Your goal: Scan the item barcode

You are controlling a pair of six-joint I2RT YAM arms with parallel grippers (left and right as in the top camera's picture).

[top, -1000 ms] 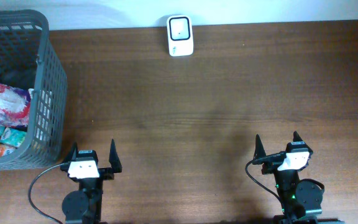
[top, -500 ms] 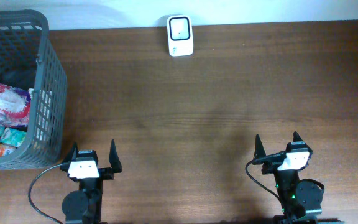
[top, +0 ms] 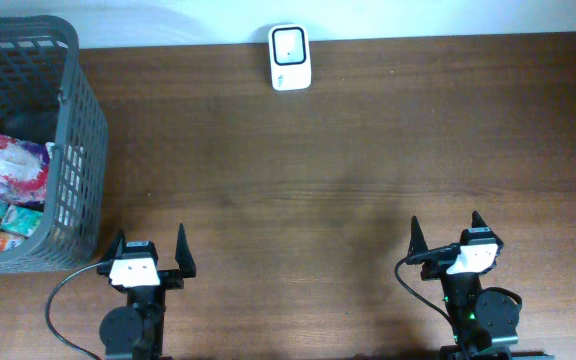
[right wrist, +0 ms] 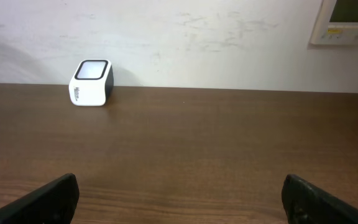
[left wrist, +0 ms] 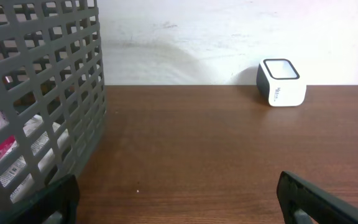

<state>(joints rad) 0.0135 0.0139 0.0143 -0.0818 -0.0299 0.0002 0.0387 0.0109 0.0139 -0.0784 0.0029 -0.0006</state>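
From above, both arms are sitting at the near edge of the desk (top: 348, 180). The left fingers (top: 182, 250) are standing wide apart and gripping nothing. The right fingers (top: 416, 238) are doing the same on the other side, spread and empty. The scanner (top: 290, 58) is lying at the far edge, white with a dark-rimmed window facing up, well apart from both arms. The grey mesh basket (top: 73, 110) is occupying the far left corner. The packets (top: 8, 165) are lying inside it, a pink-and-white one above green and orange ones.

Through the left wrist camera, the basket (left wrist: 73, 93) is filling the left side, with packets (left wrist: 17, 149) showing through the mesh low against its wall. The scanner (left wrist: 281, 82) is sitting far off to the right, by the white wall. The left fingers (left wrist: 316, 199) are poking in at the bottom corners, wide apart.

Through the right wrist camera, the scanner (right wrist: 91, 83) is showing at the far left by the wall, and a wall panel (right wrist: 348, 22) is hanging at the upper right. The right fingers (right wrist: 48, 199) are framing the bottom corners, open, with desk wood between them.
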